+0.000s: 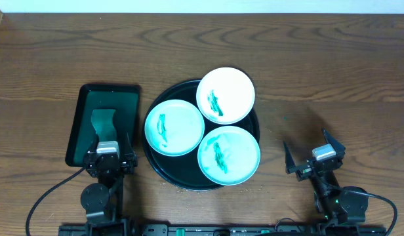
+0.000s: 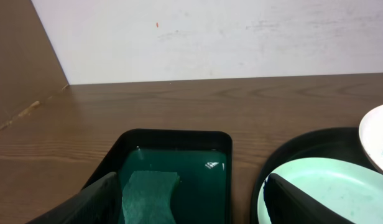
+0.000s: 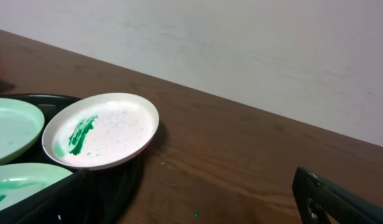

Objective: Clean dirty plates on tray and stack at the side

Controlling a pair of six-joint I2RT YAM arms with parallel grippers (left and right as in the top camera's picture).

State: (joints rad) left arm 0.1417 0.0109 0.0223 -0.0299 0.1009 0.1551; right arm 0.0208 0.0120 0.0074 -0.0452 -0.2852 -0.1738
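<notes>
Item: 3 smeared plates (image 1: 174,127), crowded together on black tray (image 1: 161,169), bench centre. L tool (image 1: 110,143) and R tool (image 1: 311,145): both wide, nothing held. Rec.: sponge (image 1: 102,122) in green tray (image 1: 126,111) is best gripped mid-body by L tool before wiping.

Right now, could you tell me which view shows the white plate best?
Overhead: the whole white plate and its green smear show. The right wrist sees it obliquely; the left wrist, only an edge.

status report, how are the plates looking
Both open, empty: left gripper, right gripper. On tray: white plate, two mint plates, all smeared. Nothing blocking.
</notes>
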